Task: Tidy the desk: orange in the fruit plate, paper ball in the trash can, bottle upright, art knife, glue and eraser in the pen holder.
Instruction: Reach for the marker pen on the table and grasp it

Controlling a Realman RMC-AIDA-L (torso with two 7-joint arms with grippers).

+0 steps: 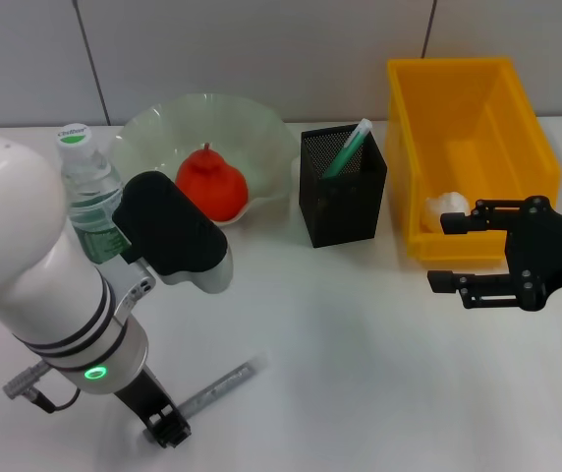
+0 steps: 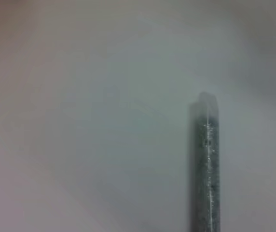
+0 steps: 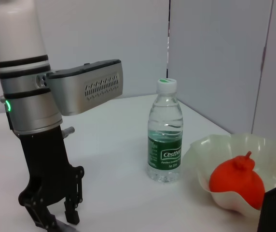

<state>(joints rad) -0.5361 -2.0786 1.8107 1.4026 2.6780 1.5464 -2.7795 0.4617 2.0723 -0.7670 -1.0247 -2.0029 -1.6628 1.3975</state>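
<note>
My left gripper (image 1: 166, 429) points down at the near end of the thin silver art knife (image 1: 218, 385), which lies flat on the table; its fingers (image 3: 73, 207) stand apart just above the table. The knife shows at the right of the left wrist view (image 2: 205, 169). The bottle (image 1: 90, 189) stands upright behind my left arm. The orange (image 1: 212, 184) sits in the fruit plate (image 1: 261, 123). The paper ball (image 1: 448, 206) lies in the trash can (image 1: 463, 93). My right gripper (image 1: 446, 252) is open and empty beside the can's front. A green-and-white stick (image 1: 349, 146) stands in the pen holder (image 1: 342, 202). The eraser is out of view.
My bulky white left arm (image 1: 35, 265) covers the table's left side and part of the bottle. In the right wrist view the bottle (image 3: 164, 137), the orange (image 3: 237, 181), the plate (image 3: 273, 147) and my left gripper (image 3: 53, 216) show. White table lies between the knife and my right gripper.
</note>
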